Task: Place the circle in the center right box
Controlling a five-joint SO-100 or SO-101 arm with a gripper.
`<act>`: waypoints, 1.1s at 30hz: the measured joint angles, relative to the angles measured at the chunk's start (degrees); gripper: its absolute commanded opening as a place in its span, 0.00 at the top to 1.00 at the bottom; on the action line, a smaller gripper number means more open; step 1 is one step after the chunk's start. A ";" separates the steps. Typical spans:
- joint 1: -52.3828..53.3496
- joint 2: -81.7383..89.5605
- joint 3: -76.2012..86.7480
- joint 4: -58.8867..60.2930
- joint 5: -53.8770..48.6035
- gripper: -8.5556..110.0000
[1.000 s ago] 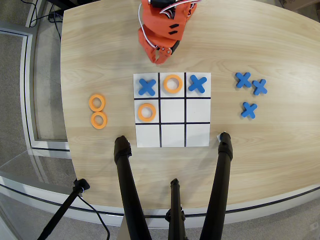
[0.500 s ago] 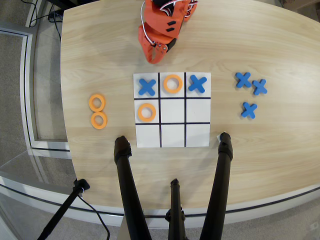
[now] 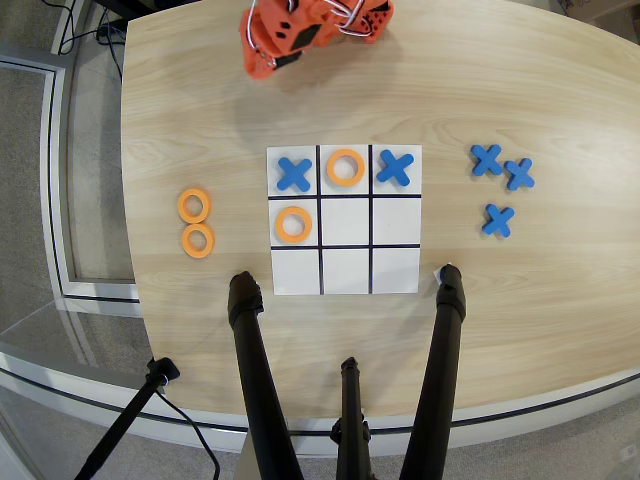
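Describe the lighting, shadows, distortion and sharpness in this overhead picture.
Overhead view: soft, even light with no harsh glare on the pale wooden table; the flat orange ring in the left middle cell of the white nine-cell board casts only a faint shadow. Fisheye bends the table's edges. The orange robot arm at the top looks slightly blurred; its jaws are not discernible.
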 measured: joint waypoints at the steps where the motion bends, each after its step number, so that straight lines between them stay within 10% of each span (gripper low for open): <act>1: 2.29 0.00 0.00 0.00 -0.62 0.93; 12: 25.40 0.00 0.00 0.00 -1.05 0.93; 33: 30.32 0.00 0.00 0.00 -0.97 0.93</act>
